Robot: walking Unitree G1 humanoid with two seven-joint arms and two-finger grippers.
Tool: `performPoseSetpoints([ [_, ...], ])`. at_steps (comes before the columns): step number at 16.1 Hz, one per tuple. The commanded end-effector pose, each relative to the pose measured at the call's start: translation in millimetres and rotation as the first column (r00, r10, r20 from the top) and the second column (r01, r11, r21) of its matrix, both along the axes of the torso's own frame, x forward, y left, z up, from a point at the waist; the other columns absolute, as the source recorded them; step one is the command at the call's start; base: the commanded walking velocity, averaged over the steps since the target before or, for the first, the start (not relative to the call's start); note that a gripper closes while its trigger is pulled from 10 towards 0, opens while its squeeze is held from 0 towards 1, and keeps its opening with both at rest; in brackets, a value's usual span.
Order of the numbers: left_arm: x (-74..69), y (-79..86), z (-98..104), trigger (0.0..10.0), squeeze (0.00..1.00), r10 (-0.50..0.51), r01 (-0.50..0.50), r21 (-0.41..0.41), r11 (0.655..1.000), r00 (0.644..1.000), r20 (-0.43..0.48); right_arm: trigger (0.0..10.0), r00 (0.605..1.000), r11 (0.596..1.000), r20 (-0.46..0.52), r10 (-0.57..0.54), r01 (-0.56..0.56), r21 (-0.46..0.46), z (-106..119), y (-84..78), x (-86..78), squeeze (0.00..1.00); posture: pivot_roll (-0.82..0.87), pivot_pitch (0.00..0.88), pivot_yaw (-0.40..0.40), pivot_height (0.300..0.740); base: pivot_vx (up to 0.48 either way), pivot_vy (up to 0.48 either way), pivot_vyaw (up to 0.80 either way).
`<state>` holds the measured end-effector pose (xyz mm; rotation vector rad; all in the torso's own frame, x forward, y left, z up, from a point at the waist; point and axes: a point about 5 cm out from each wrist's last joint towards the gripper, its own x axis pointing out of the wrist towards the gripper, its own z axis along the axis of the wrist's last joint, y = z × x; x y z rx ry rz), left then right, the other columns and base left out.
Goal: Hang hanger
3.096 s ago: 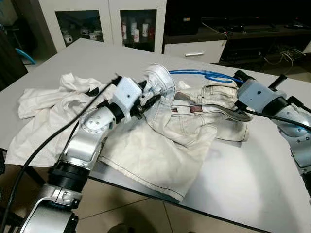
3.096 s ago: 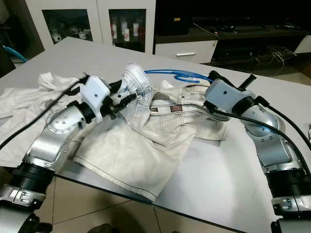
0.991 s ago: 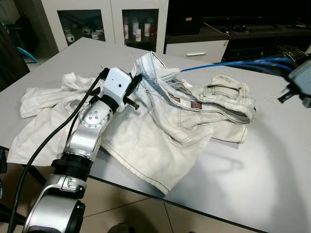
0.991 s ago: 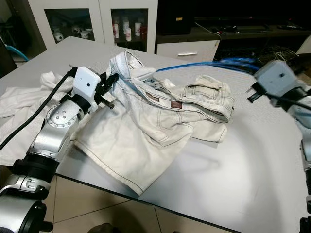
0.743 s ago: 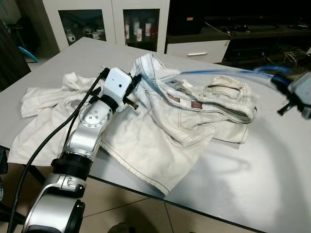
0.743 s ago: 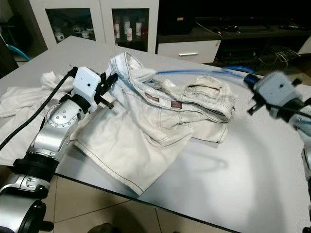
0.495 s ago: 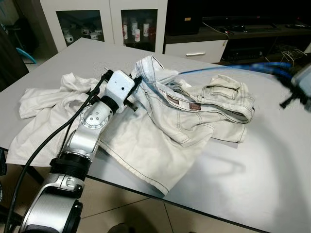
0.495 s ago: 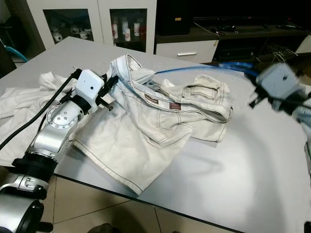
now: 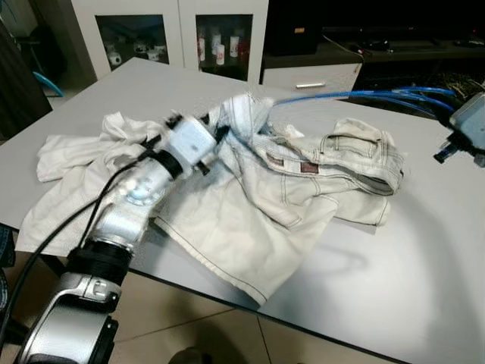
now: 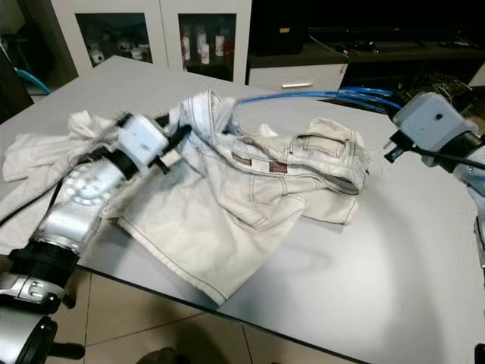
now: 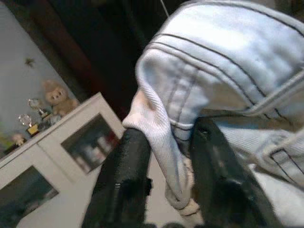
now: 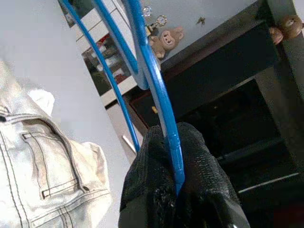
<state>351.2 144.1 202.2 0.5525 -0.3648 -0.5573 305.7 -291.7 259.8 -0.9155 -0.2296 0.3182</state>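
**A:** In the head views, how far along is it?

**B:** Early, I judge. The blue hanger (image 9: 356, 95) runs left-right above the grey table (image 9: 394, 280), its left end inside the white denim shorts' (image 9: 303, 178) raised waistband; nothing is hung.

**A:** Left wrist view?

**B:** The left gripper (image 11: 164, 175) is clamped on the waistband (image 11: 204, 80), holding it up.

**A:** Right wrist view?

**B:** The right gripper (image 12: 173, 187) pinches the hanger's right end, far right of the table.
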Motion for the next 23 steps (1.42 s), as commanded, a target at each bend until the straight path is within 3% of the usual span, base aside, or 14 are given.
performPoseSetpoints([
  [1, -4.4, 1.9, 11, 10.0, 1.00, -0.051, 0.053, -0.060, 0.997, 0.998, 0.034, 10.0, 0.999, 1.000, 0.032, -0.002, 0.002, -0.003, 7, -0.2, -1.4, 0.00, 0.05, 0.000, -0.030, 0.723, 0.000, 0.000, 0.00],
  [2, -6.5, 1.4, 12, 10.0, 1.00, -0.083, 0.085, -0.076, 0.994, 0.996, 0.033, 10.0, 1.000, 1.000, 0.031, -0.003, 0.003, -0.002, 6, 0.1, -1.2, 0.00, 0.05, 0.000, -0.030, 0.723, 0.000, 0.000, 0.00],
  [3, -7.6, 3.0, 18, 10.0, 1.00, -0.128, 0.124, -0.200, 0.972, 0.992, -0.003, 10.0, 1.000, 1.000, 0.022, -0.004, 0.004, 0.001, 3, 0.7, -0.4, 0.00, 0.05, 0.000, -0.030, 0.723, 0.000, 0.000, 0.00],
  [4, -8.6, 4.5, 19, 10.0, 0.00, -0.174, 0.158, -0.262, 0.952, 0.984, -0.040, 10.0, 1.000, 1.000, 0.019, -0.006, 0.006, -0.001, 1, 0.5, -0.1, 0.00, 0.05, 0.000, -0.030, 0.723, 0.000, 0.000, 0.00],
  [7, -16.3, 10.8, 22, 10.0, 0.00, -0.315, 0.259, -0.360, 0.896, 0.943, -0.108, 10.0, 1.000, 1.000, -0.006, 0.002, -0.002, -0.014, -4, 2.1, 0.5, 0.00, 0.05, 0.000, -0.032, 0.723, 0.000, 0.000, 0.00],
  [8, -18.6, 11.2, 17, 10.0, 0.00, -0.353, 0.282, -0.347, 0.894, 0.922, -0.160, 10.0, 1.000, 0.999, -0.009, -0.005, 0.005, -0.032, -6, 2.5, 1.6, 0.00, 0.05, 0.000, -0.031, 0.723, 0.000, 0.000, 0.00],
  [10, -17.3, 16.2, 2, 10.0, 0.00, -0.294, 0.254, -0.193, 0.948, 0.929, -0.224, 10.0, 0.999, 0.996, 0.009, -0.038, 0.039, -0.086, -6, 1.1, 4.1, 0.00, 0.05, 0.000, -0.029, 0.723, 0.000, 0.000, 0.00],
  [11, -12.5, 20.3, -2, 10.0, 0.00, -0.230, 0.203, -0.137, 0.970, 0.945, -0.231, 10.0, 0.999, 0.987, 0.012, -0.044, 0.045, -0.156, -7, 1.1, 4.5, 0.00, 0.05, 0.000, -0.029, 0.723, 0.000, 0.000, 0.00],
  [15, -5.9, 15.9, 12, 10.0, 0.00, -0.210, 0.178, -0.179, 0.968, 0.961, -0.179, 10.0, 0.992, 0.978, 0.049, 0.118, -0.107, -0.180, -1, 25.8, -4.9, 0.00, 0.05, 0.000, -0.027, 0.723, 0.000, 0.000, 0.00],
  [18, -1.1, 12.4, 21, 10.0, 0.00, -0.198, 0.174, -0.196, 0.965, 0.974, -0.111, 10.0, 0.983, 0.955, 0.084, 0.163, -0.136, -0.264, 2, 39.3, -6.3, 0.00, 0.04, 0.000, -0.023, 0.723, 0.000, 0.000, 0.00],
  [19, 1.6, 10.1, 37, 10.0, 0.00, -0.204, 0.187, -0.230, 0.955, 0.977, -0.053, 10.0, 0.978, 0.940, 0.083, 0.191, -0.157, -0.303, 1, 46.0, -8.3, 0.00, 0.04, 0.000, -0.020, 0.723, 0.000, 0.000, 0.00],
  [23, 6.5, 7.2, 47, 10.0, 0.00, -0.212, 0.203, -0.230, 0.952, 0.977, -0.016, 10.0, 0.967, 0.933, 0.119, 0.226, -0.180, -0.311, 8, 56.3, -12.3, 0.00, 0.04, 0.000, -0.013, 0.723, 0.000, 0.000, 0.00],
])
